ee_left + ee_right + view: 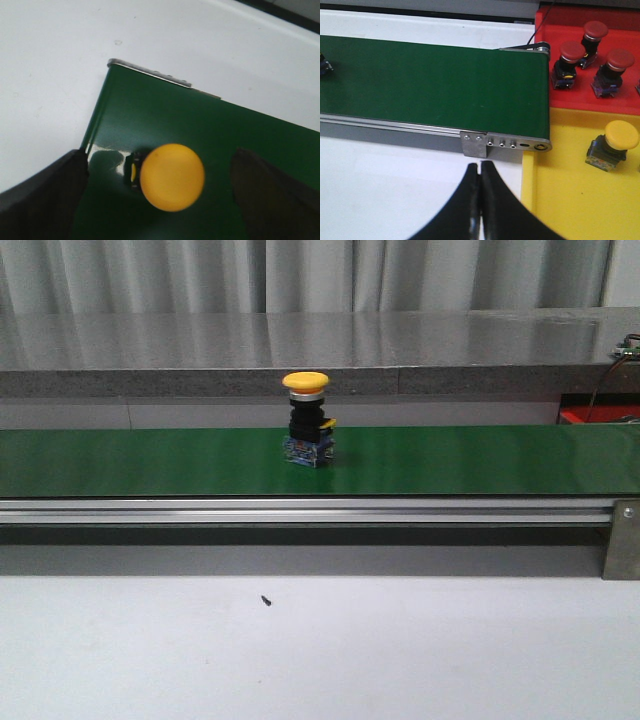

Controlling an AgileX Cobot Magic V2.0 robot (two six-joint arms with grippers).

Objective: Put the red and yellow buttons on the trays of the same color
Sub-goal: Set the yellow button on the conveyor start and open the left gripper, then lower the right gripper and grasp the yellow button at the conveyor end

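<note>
A yellow button (307,420) stands upright on the green belt (150,460). The left gripper (160,175) is spread wide around it; centre both fingers before closing. The right gripper (480,200) is closed, empty, near the yellow tray (555,185).

You saw a yellow-capped button (306,420) with a black body on the plain green belt (480,460), beside red (620,95) and yellow (560,165) trays.

Setting: robotics test bench or lab. Green conveyor belt (480,460) on aluminium rail (300,510), white tabletop (400,650), grey curtain backdrop (300,275), loose wiring (605,375) at far right.
</note>
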